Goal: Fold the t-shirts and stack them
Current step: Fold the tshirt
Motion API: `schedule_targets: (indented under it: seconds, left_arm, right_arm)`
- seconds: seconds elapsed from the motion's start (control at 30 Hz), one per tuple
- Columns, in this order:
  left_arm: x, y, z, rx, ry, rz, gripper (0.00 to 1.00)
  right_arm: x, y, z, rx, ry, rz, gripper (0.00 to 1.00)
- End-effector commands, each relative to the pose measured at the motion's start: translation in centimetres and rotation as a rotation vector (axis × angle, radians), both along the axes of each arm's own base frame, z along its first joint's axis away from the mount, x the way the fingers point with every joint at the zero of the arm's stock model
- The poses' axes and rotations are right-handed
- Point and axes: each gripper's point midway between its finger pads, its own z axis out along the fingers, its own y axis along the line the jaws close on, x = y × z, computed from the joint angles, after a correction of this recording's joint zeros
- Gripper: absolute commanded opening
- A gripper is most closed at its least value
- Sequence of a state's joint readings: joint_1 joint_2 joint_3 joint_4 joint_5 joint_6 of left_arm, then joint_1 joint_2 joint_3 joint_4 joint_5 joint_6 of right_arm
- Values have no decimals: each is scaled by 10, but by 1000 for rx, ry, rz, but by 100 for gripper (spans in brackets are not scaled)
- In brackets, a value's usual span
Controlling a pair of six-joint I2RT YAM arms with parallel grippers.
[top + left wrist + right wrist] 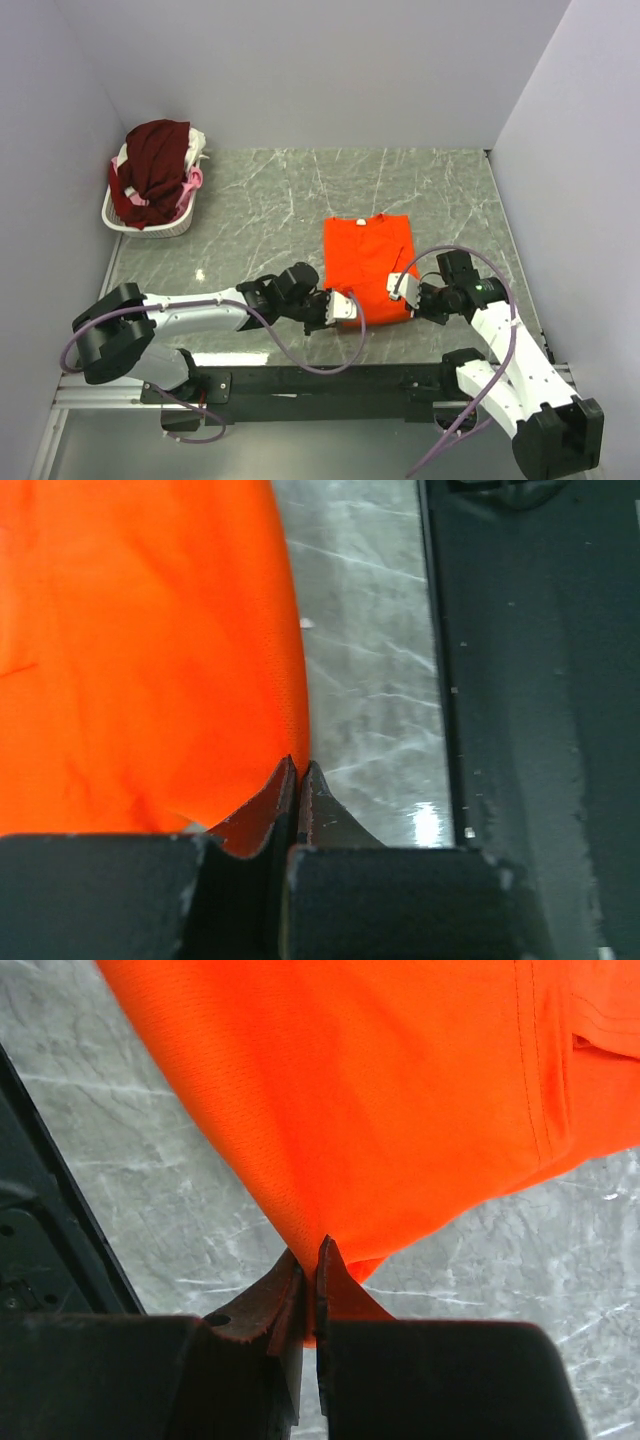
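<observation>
The plain bright orange cloth t-shirt (367,262) lay with its far part on the grey marbled table (260,200) and its near end held up off it by the arms, well apart from the white wire basket (150,228) holding the dark maroon t-shirt (152,165). The right gripper (310,1252) was clamped on the near hem, and the left gripper (298,768), jaws pressed together, seemed to pinch the other near corner, though little cloth showed between them. To fold well, both should rise together, keeping the hem taut and level, and carry it straight towards the collar.
</observation>
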State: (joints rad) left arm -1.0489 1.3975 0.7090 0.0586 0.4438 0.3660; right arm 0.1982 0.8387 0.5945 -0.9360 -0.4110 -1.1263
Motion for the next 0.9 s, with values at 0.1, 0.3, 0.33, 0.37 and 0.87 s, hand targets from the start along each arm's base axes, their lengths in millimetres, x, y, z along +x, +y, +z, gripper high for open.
schedule_targets:
  seconds: [0.1,0.3,0.33,0.37,0.87]
  left_arm:
    - [-9,-7,1,39,39,37,1]
    - [17,-10,32,9,-128,68,1]
    - [23,-9,37,8,-158,73,1]
    - [30,-10,45,-3,-185,76,1]
    - [299,13,55,-88,-205,446,1]
  right_arm:
    - [-3,-13,0,-72,22,3,0]
    - [19,-11,18,-49,-54,-64,0]
    - [30,-10,31,-40,-90,-82,0]
    - [37,-9,39,-29,-103,-116,0]
    - [264,-5,75,26,-168,-416,0]
